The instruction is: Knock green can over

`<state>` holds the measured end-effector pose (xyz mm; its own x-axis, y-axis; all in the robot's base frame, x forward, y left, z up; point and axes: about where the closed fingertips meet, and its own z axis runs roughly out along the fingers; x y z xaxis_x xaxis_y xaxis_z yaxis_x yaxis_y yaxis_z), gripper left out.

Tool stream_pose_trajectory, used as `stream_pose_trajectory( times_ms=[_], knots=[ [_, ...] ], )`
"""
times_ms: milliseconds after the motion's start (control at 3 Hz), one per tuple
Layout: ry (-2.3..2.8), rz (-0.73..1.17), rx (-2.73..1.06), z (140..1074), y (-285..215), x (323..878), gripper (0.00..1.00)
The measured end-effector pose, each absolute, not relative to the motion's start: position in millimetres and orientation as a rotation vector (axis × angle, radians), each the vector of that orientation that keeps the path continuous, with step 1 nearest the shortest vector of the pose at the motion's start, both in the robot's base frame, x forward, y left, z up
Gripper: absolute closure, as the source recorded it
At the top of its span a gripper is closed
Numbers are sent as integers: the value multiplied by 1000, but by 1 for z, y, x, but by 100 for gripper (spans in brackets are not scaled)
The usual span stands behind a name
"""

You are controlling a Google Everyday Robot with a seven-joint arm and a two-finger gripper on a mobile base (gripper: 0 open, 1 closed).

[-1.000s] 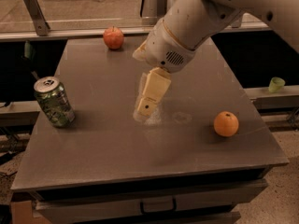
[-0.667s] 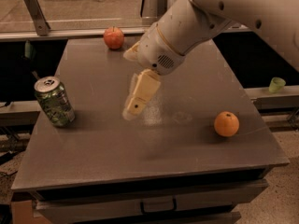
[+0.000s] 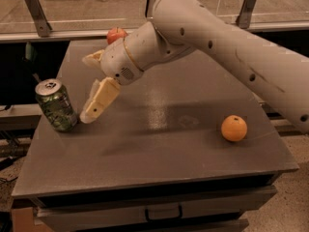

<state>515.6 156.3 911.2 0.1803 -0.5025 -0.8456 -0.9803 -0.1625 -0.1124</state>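
The green can [image 3: 56, 105] has a green and white label and a silver top. It stands near the table's left edge, upright. My gripper [image 3: 96, 103] hangs from the big white arm [image 3: 212, 42] that comes in from the upper right. It points down and to the left. Its cream tip is low over the table, right beside the can's lower right side and very close to it. I cannot tell whether it touches the can.
The grey table [image 3: 159, 149] holds an orange [image 3: 234, 128] at the right front. A red apple [image 3: 116, 34] sits at the back, partly behind the arm. The table's left edge runs just beside the can. A railing and floor lie behind.
The arm has swung left and down. The gripper has moved from the table's middle to right beside the can. The can, orange and apple have stayed in place.
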Motion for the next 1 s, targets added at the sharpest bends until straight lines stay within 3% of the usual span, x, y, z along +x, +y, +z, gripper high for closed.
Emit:
stream_pose_trajectory(
  times_ms=[333, 1000],
  knots=[
    [1303, 1011, -1752, 905, 204, 515, 0],
    [1257, 1151, -1718, 893, 246, 504, 40]
  ],
)
